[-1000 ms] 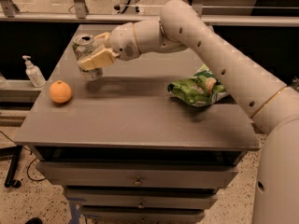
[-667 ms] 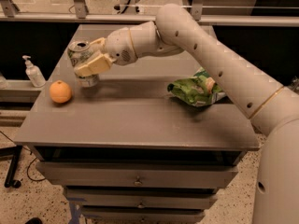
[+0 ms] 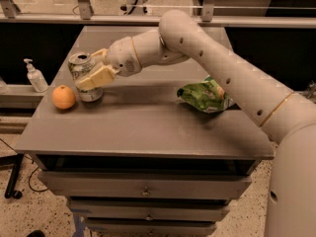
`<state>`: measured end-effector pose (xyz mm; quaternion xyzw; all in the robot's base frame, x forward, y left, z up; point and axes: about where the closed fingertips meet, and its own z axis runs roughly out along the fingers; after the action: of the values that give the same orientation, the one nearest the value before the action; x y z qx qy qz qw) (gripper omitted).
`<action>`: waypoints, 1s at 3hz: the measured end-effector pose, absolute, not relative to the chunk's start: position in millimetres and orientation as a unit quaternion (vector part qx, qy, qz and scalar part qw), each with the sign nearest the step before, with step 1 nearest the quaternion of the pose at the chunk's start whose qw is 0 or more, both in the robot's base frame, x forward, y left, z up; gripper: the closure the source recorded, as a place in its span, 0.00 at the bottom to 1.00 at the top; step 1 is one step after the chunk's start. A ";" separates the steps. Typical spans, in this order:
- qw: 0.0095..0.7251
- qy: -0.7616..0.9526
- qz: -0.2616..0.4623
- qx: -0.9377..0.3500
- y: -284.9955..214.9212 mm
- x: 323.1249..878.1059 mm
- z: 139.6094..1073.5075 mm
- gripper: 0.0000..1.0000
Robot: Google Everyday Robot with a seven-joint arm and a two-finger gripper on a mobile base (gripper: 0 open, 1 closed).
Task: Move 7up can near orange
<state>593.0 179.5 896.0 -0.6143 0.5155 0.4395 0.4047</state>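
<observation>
Table (image 3: 148, 127): one can (image 3: 80, 60) (in claw (image 3: 90, 72)), orange (image 3: 63, 97)

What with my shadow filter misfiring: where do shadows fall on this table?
Camera view: the arm casts a soft shadow band on the table between the gripper, opening around the 7up can beside the orange, and the green snack bag; no harsh glare anywhere.

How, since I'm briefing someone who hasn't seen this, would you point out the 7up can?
Start at the grey table, left side, where the gripper is opening around the 7up can. It is beside the orange: a silver cylinder with a pull-tab top, unlike the round fruit or the green snack bag.
</observation>
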 end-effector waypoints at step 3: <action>0.403 0.518 0.428 -0.621 180.2 593.3 885.8 0.13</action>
<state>593.3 180.2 885.8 -0.6205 0.5185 0.4281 0.4035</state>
